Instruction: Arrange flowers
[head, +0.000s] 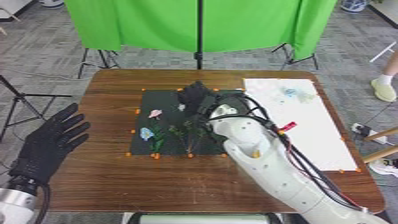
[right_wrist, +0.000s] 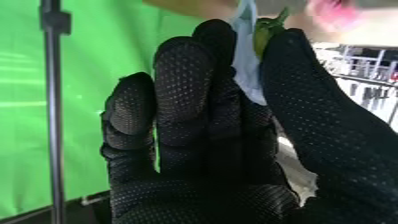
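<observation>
Nearest me, my left hand (head: 43, 146) is beside the left edge of the surface (head: 160, 182), toward the near left corner, its fingers straight and somewhat apart. My right arm (head: 282, 175) crosses in from near the right corner and leans over toward the middle.

On the black mat (head: 209, 146), which lies left of centre on the surface, I see thin green stems (head: 189, 142) near the mat's near edge. At their left, closer to the mat's left side, is a blue flower (head: 147, 133) with green below it. A little beyond that is a pink flower (head: 155, 114), well apart from my right hand.

That right hand (head: 196, 93) is above the far part of the mat. From the wrist I see its thumb and fingers (right_wrist: 184, 80) clamped on a pale blue flower (right_wrist: 246, 55), with a bit of green (right_wrist: 262, 36) beside the petal; the other fingers are nearly straight and close together. A blurred pink shape (right_wrist: 334, 13) is farther off.

The white sheet (head: 306, 132) runs along the right side of the surface. Near its far end is a small pale blue patch (head: 291, 92), too small for me to make out. Past the far edge hangs a green cloth (head: 151, 25) with a black pole (head: 200, 35) standing in front.
</observation>
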